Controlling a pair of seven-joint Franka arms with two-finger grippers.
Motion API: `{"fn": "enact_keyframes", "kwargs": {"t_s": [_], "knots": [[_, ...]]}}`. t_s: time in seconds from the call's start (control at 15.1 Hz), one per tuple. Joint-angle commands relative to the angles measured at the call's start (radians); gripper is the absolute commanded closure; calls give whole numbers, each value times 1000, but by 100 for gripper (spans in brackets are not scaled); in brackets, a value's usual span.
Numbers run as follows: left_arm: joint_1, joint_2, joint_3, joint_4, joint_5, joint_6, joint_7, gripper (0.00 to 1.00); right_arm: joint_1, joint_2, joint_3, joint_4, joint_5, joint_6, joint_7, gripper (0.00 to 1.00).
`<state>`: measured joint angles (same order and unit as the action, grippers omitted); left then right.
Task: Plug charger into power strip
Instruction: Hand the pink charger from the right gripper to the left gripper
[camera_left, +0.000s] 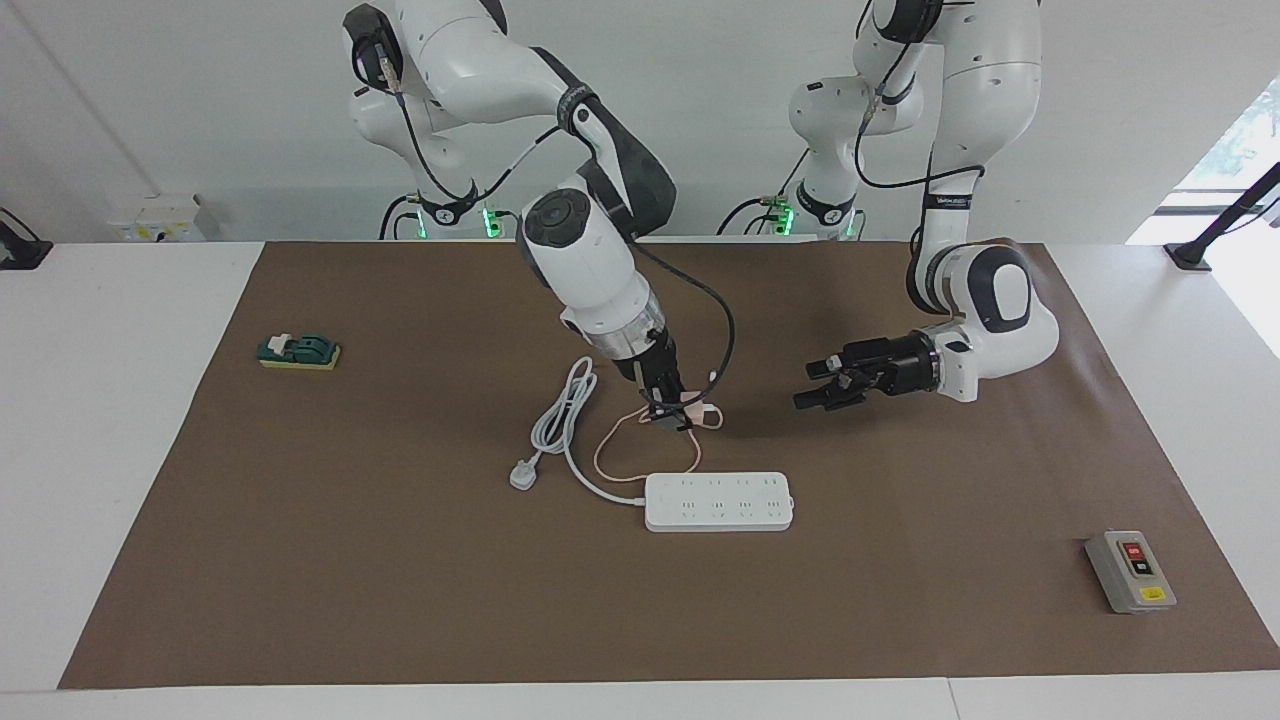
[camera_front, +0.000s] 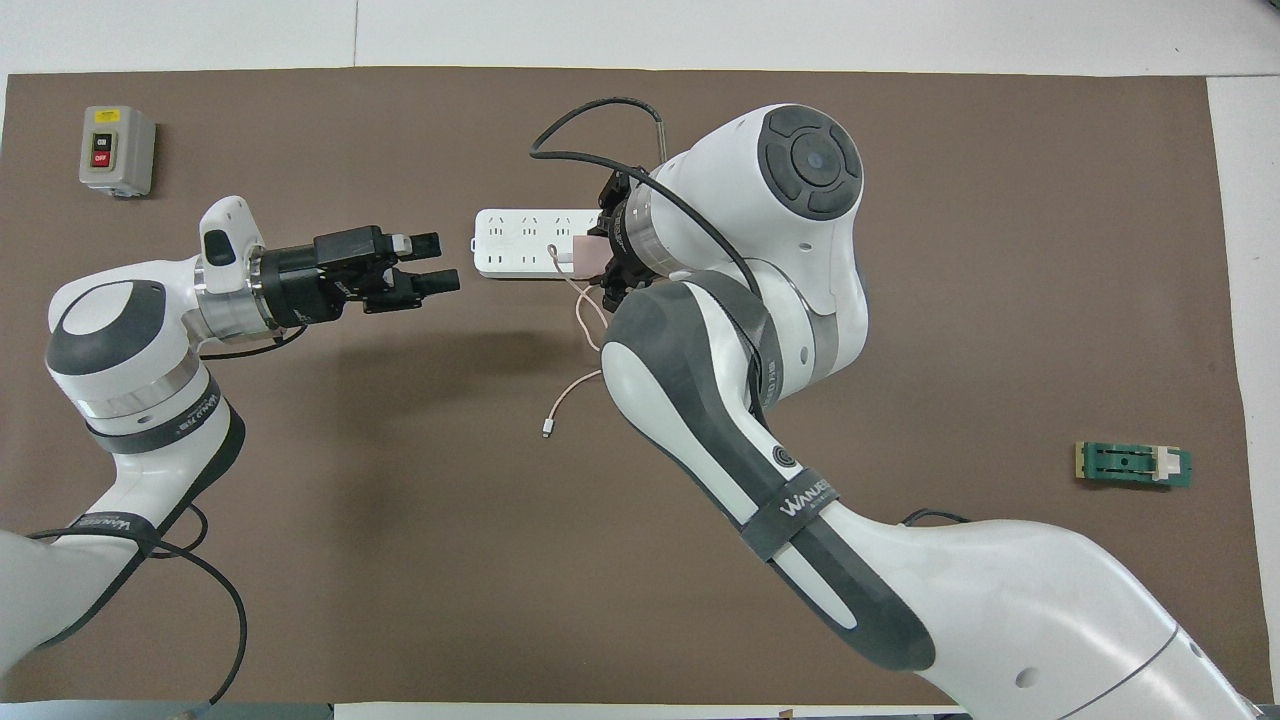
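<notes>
The pale pink charger (camera_left: 697, 413) is pinched in my right gripper (camera_left: 680, 418), which points down and holds it in the air, apart from the power strip (camera_left: 720, 500). In the overhead view the charger (camera_front: 583, 255) covers the cord end of the strip (camera_front: 520, 243). Its thin pink cable (camera_left: 607, 452) hangs to the mat, with the tiny connector (camera_front: 547, 432) lying nearer to the robots. My left gripper (camera_left: 815, 385) is open and empty, held level over the mat toward the left arm's end of the strip; it also shows in the overhead view (camera_front: 435, 264).
The strip's thick white cord (camera_left: 565, 410) loops to a white three-pin plug (camera_left: 524, 474) beside the strip. A grey box with red and black buttons (camera_left: 1130, 572) lies at the left arm's end. A green block (camera_left: 298, 352) lies at the right arm's end.
</notes>
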<state>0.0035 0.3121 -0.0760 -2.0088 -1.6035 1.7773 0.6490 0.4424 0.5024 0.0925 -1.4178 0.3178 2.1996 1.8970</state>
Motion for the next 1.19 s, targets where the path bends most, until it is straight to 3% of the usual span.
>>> {"fn": "enact_keyframes", "kwargs": {"t_s": [0.0, 0.46, 1.12], "knots": [[-49, 35, 9, 19, -73, 42, 29, 0, -1, 8, 6, 7, 16, 14, -4, 100], [-105, 38, 7, 16, -144, 45, 64, 0, 7, 10, 6, 3, 40, 18, -4, 100], [-152, 41, 5, 5, -151, 97, 162, 0, 4, 8, 6, 5, 40, 15, -4, 100]]}}
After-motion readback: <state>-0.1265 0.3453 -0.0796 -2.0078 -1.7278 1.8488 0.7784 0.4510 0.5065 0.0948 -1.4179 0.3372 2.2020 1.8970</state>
